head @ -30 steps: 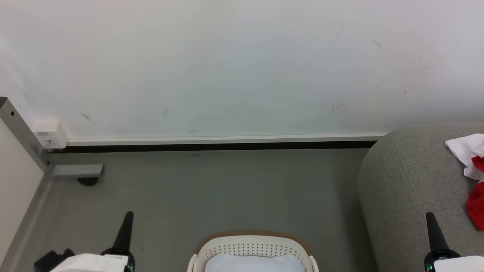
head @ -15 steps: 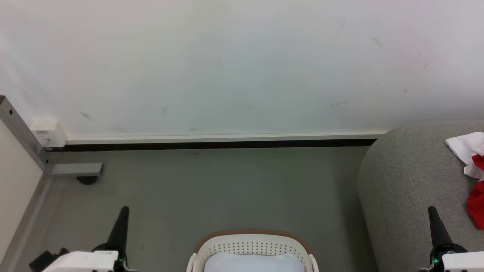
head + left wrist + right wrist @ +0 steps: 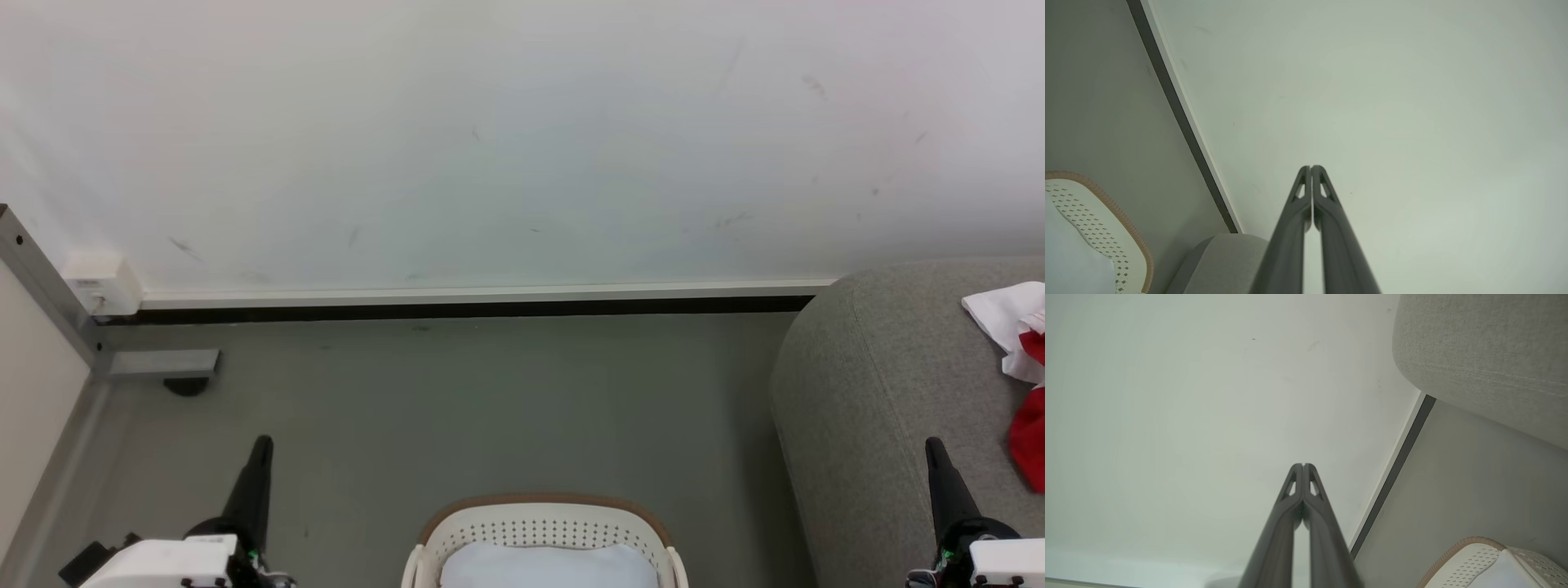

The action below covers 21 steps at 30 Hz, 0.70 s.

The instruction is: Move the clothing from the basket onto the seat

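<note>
Head view. We see the clothing (image 3: 1016, 367), crumpled red and white, lying on the seat (image 3: 882, 392) and cut off by the right edge; no lettering can be made out. The basket (image 3: 543, 523), cropped below, shows a pale pad (image 3: 547, 569). Since the earlier frame the whole scene has drifted slightly upward with the camera. Both the left claw (image 3: 263, 443) and the right claw (image 3: 933, 445) are clenched and empty.

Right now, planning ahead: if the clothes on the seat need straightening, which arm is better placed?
Probably right: the right gripper hangs by the seat near the clothes; the left gripper is beyond the basket.
</note>
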Tool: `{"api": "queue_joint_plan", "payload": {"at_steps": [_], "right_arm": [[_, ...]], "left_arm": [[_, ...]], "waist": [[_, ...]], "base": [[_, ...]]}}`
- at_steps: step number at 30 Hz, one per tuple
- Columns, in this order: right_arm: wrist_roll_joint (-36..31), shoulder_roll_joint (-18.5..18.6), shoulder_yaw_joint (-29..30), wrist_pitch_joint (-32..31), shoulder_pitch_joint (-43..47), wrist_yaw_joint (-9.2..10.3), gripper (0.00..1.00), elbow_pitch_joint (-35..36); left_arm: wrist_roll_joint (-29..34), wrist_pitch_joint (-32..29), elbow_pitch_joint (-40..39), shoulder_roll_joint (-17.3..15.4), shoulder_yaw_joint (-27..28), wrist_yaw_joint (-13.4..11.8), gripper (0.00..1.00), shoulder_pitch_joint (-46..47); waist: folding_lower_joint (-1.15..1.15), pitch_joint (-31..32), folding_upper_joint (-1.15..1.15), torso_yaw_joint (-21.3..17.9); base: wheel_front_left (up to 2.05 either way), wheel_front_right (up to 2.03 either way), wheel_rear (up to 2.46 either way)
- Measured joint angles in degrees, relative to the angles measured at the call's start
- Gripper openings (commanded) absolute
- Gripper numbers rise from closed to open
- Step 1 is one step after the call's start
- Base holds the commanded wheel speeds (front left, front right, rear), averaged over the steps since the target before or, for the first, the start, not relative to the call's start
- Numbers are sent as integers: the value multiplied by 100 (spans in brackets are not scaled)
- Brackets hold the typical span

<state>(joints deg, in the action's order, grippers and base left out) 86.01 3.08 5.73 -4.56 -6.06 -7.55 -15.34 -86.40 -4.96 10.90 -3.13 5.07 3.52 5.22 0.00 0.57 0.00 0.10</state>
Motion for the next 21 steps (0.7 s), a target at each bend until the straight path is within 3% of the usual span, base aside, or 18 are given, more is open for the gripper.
{"api": "queue_joint_plan", "payload": {"at_steps": [21], "right_arm": [[690,25,18,-147,-91,0,0,46]], "left_arm": [[-558,-154,-26,33,167,49,0,67]], "waist": [[0,-45,0,-12]], "base": [[0,0,0]]}}
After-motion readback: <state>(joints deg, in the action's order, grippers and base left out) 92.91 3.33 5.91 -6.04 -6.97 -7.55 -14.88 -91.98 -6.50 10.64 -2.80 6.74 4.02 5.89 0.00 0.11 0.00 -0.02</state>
